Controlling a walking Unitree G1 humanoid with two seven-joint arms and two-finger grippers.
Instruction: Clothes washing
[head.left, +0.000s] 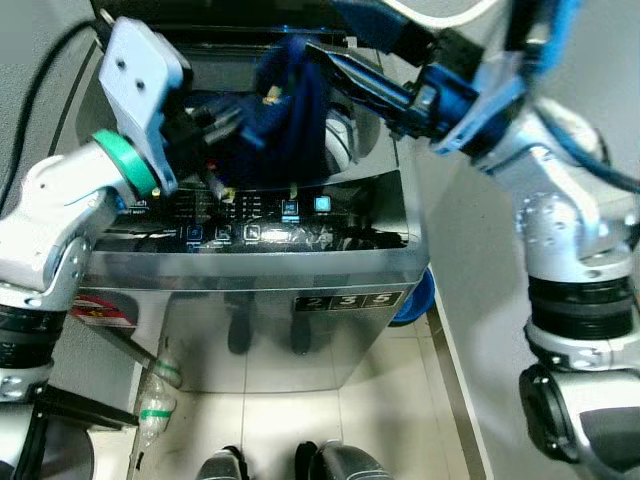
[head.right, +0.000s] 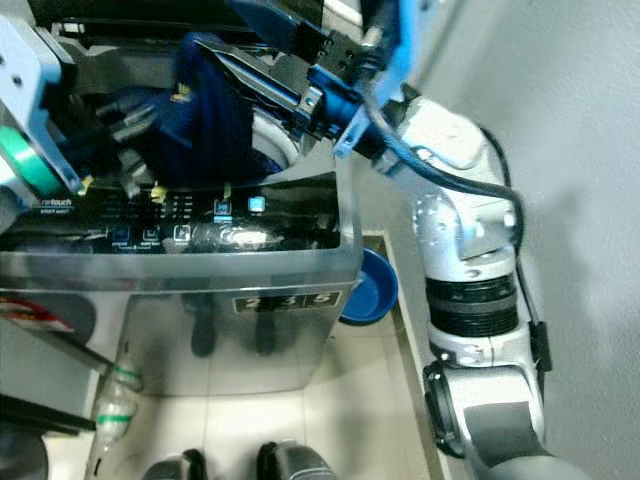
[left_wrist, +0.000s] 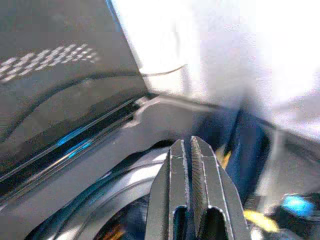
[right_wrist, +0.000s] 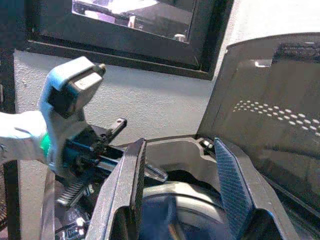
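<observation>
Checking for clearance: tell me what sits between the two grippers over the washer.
A dark blue garment hangs between the left gripper and right gripper above the washing machine opening, seen in both eye views.

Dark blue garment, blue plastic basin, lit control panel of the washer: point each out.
Dark blue garment (head.left: 295, 110), left eye view, hanging middle fold.
Blue plastic basin (head.right: 368, 290), right eye view, inner wall.
Lit control panel (head.left: 290, 210), left eye view, glowing button.

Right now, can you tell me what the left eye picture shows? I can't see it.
Both robot arms reach over an open silver washing machine, with a dark blue cloth hanging between the left hand and right hand above the drum.
</observation>
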